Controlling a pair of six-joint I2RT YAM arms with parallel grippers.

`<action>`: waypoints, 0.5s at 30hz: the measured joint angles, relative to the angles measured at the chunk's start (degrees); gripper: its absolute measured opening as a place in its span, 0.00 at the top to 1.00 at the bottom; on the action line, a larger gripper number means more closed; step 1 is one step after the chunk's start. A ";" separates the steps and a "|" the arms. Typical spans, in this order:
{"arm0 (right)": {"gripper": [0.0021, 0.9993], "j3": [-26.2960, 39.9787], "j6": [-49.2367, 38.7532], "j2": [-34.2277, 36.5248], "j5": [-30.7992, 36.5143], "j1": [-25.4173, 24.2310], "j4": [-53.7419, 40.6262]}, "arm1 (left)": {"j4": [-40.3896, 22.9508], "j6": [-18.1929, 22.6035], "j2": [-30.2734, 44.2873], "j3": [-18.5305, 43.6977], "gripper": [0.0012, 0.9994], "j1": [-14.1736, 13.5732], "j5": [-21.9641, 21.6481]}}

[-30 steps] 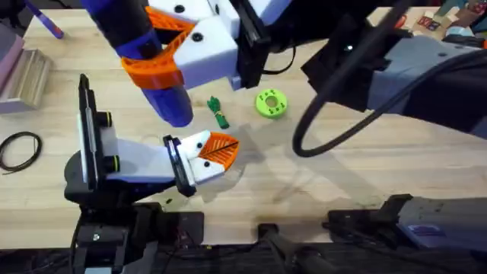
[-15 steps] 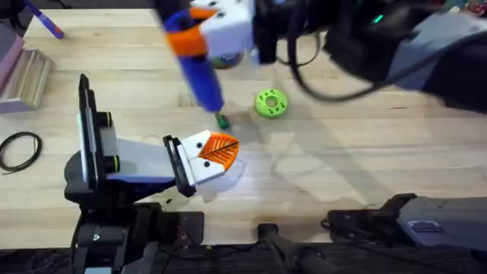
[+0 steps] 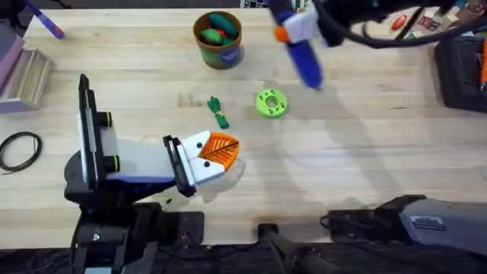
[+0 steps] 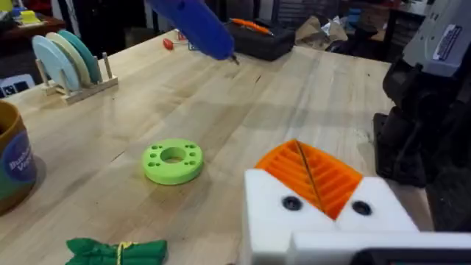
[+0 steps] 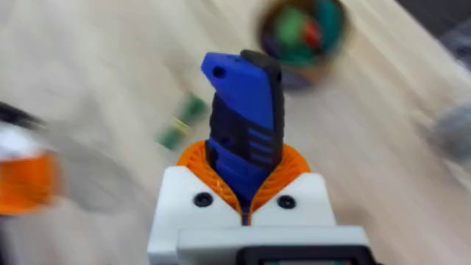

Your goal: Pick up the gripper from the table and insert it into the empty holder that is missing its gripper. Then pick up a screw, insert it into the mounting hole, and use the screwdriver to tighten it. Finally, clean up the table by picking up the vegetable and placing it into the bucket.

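My right gripper is shut on the blue screwdriver, held above the table's far side, right of the bucket. In the right wrist view the screwdriver stands between the orange pads of that gripper. The vegetable lies on the wood between the bucket and my left gripper, which rests low with its orange pads pressed together on nothing. In the left wrist view are the left gripper, the vegetable, the bucket and the screwdriver. The small gripper, holder and screw are out of view.
A green ring disc lies right of the vegetable. A purple pen and a wooden rack sit at the far left, a black cable loop below them. A black case stands at the right edge.
My right arm has carried the screwdriver from above the left gripper back and to the right, uncovering the bucket. The left gripper, vegetable and disc stay put.
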 joint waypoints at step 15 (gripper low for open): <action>0.98 0.19 -32.89 12.14 30.12 -8.13 -12.94 | 0.00 0.36 0.00 0.00 0.99 0.00 0.00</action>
